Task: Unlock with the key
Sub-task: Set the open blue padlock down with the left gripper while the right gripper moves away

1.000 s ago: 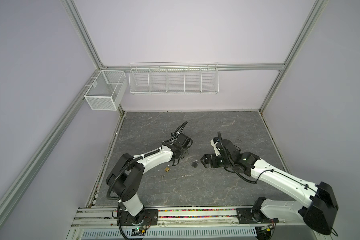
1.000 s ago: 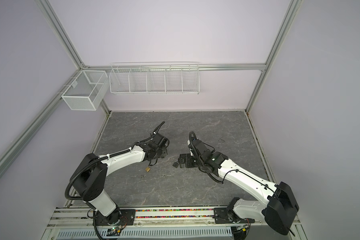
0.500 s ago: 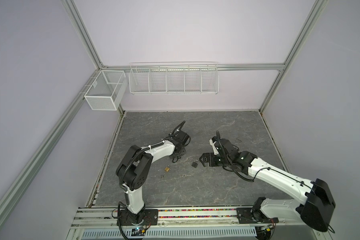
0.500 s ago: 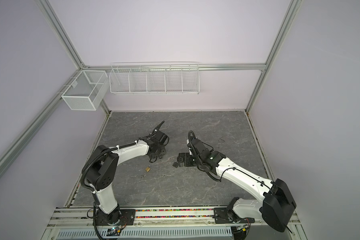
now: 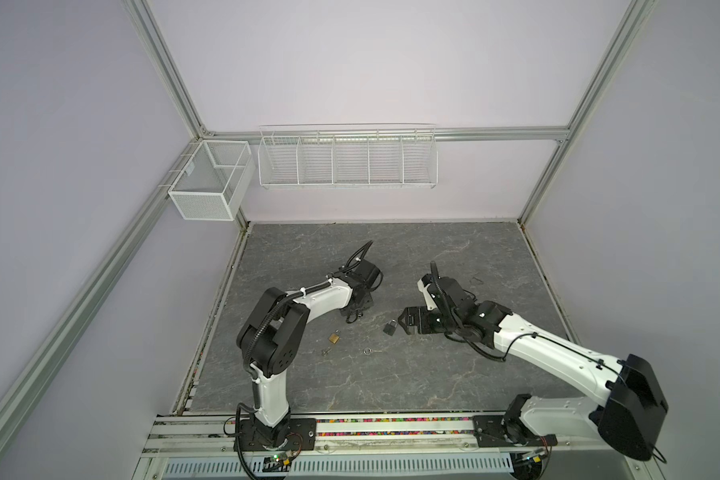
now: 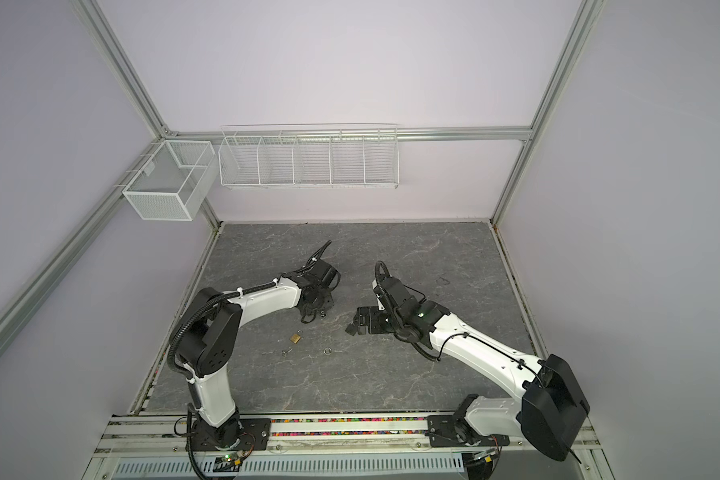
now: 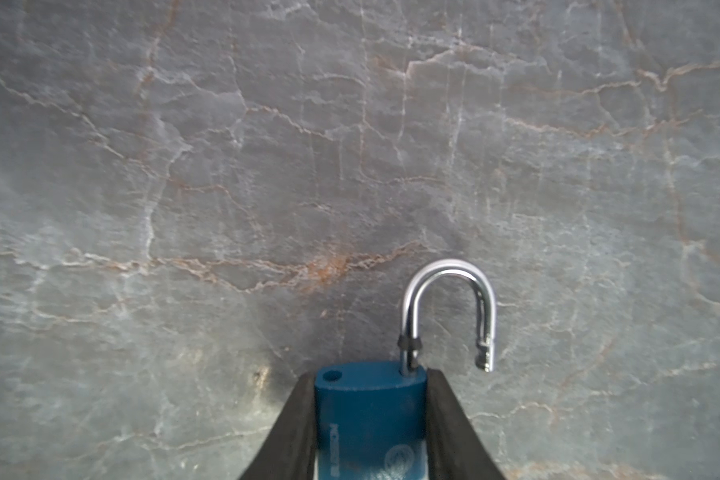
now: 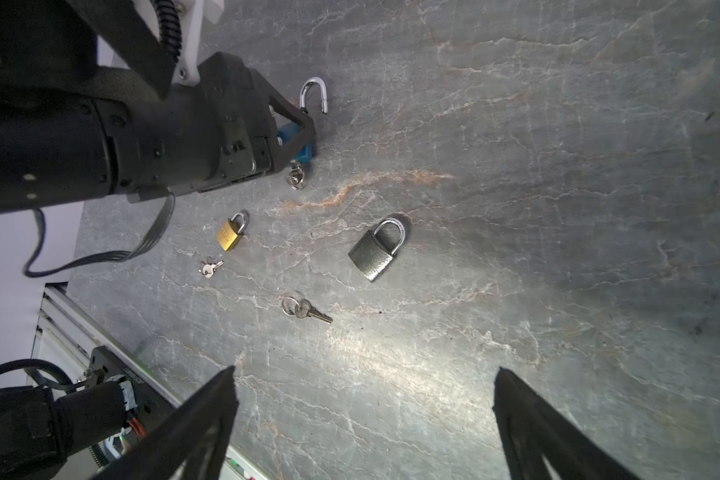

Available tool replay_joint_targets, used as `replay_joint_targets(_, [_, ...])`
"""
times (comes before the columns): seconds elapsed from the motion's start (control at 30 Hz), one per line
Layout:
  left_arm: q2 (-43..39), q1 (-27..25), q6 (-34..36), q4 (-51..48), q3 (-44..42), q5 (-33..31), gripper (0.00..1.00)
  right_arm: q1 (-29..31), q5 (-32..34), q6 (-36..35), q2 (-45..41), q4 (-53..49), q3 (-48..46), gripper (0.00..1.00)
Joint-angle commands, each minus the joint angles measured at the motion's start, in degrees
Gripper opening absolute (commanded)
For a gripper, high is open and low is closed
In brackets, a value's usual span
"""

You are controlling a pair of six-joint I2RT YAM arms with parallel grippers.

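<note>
The grey marbled table [image 5: 391, 374] carries both arms. The left claw [image 7: 368, 376] is closed partway, its two pads pinching the narrow side edges of the blue lock [image 7: 371, 415] just left of the table's middle. The right claw [image 8: 364, 370] is spread wide with nothing in it, near the blue lock but apart from it. The lock's long axis runs along the left claw's reach, shackle end leading past the fingertips toward the table and the other end back between the pads. Its body is blue with pale printing. The chrome shackle [image 7: 449, 270] is open: one leg stays in the body, the free end is swung out past the side, and its hole shows bare. A grey lock [image 8: 373, 253] and a brass lock [image 8: 228, 237] lie shut nearby. A ringed key [image 8: 295, 178] hangs at the blue lock's rear end, and two more keys [image 8: 308, 311] [image 8: 208, 268] lie loose.
</note>
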Motion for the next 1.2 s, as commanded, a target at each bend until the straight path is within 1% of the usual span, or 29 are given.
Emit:
replay_joint_targets(0.0, [0.48,0.1,-1.51,1.11,-0.58,0.69,0.2,-0.31,-0.53,-1.23,0.18,-1.98,1.68,0.97])
replay_joint_targets(0.07, [0.11,0.1,-1.82,1.13,-0.84,0.63,0.28,-0.35,-0.27,-1.32,-0.03,-2.78,1.81,0.97])
replay_joint_targets(0.27, [-1.53,0.12,-2.64,0.99,-1.2,0.68,0.41,0.27,0.5,-1.76,-0.57,-5.55,2.65,0.97])
replay_joint_targets(0.4, [-3.95,0.18,-2.96,1.97,-2.32,1.31,0.45,2.0,3.07,-2.0,-1.0,-8.97,4.62,0.97])
replay_joint_targets(0.47, [-5.28,0.21,-3.11,2.22,-2.84,1.64,0.48,2.72,4.04,-2.05,-0.83,-10.78,5.81,0.97])
replay_joint_targets(0.57, [-7.48,0.53,-3.46,2.22,-3.69,2.13,0.49,3.77,4.85,-1.61,-0.74,-12.61,7.17,0.97])
replay_joint_targets(0.63, [-10.56,0.54,-3.66,2.97,-4.98,2.29,0.5,4.88,6.39,-0.27,-0.36,-14.87,8.82,0.96])
replay_joint_targets(0.77, [-18.37,1.4,-2.56,3.84,-8.09,3.25,0.5,8.22,9.11,4.08,2.02,-19.57,12.68,0.95])
replay_joint_targets(0.9, [-28.72,3.09,-1.23,5.29,-14.53,3.19,0.5,13.17,12.77,13.08,6.74,-22.17,15.43,0.91])
replay_joint_targets(1.0, [-36.4,4.58,0.84,7.64,-20.33,2.85,0.5,16.38,13.83,19.16,11.33,-22.32,17.61,0.88])
replay_joint_targets(1.1, [-43.13,6.56,2.7,5.99,-23.68,2.54,0.5,20.28,15.9,24.98,16.11,-20.86,19.65,0.82])
replay_joint_targets(1.17, [-46.63,8.08,3.98,4.64,-25.36,3.07,0.5,21.89,16.13,29.04,19.49,-20.62,21.12,0.78])
